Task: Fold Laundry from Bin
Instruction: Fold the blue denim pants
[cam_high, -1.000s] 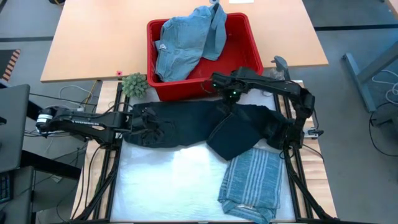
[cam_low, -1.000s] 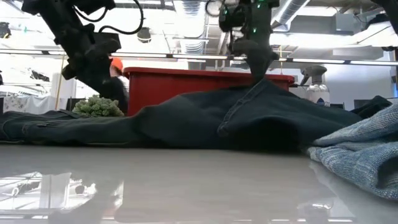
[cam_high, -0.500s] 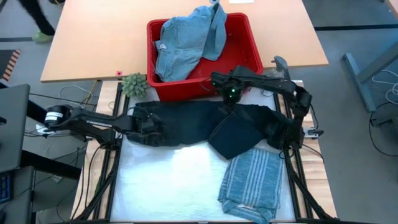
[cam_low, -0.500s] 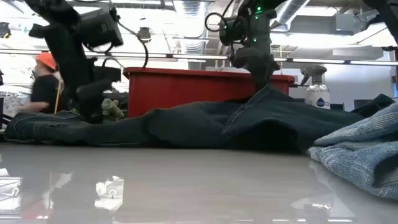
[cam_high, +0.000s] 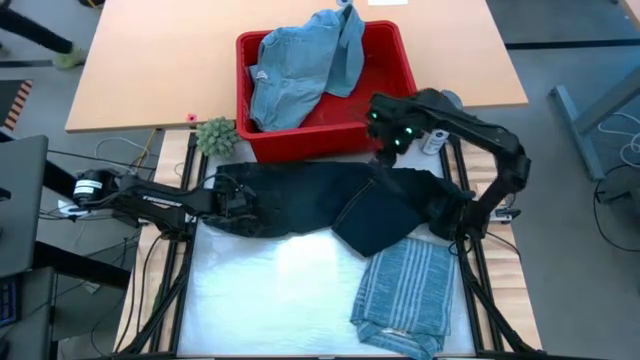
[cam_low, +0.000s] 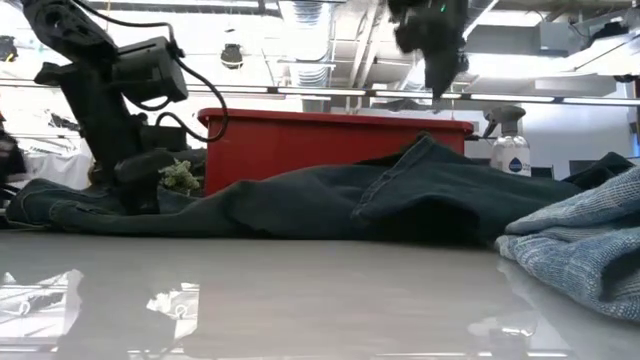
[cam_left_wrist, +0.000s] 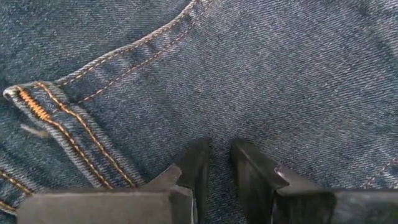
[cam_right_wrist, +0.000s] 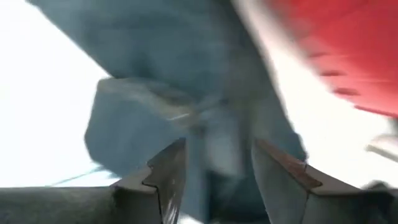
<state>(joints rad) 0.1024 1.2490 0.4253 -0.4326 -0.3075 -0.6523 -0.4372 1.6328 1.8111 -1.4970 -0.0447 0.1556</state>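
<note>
**Right gripper lets go of the trousers**

The right gripper has lifted off with fingers apart, empty. The trousers lie spread before the bin (left gripper nearly shut, over denim), ready for folding.

Overhead down, low level across, wrists close, sharing trousers

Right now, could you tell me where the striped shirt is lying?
In the high view the striped shirt lies folded at the table's near right corner, just below the dark jeans and well clear of the red bin.
</note>
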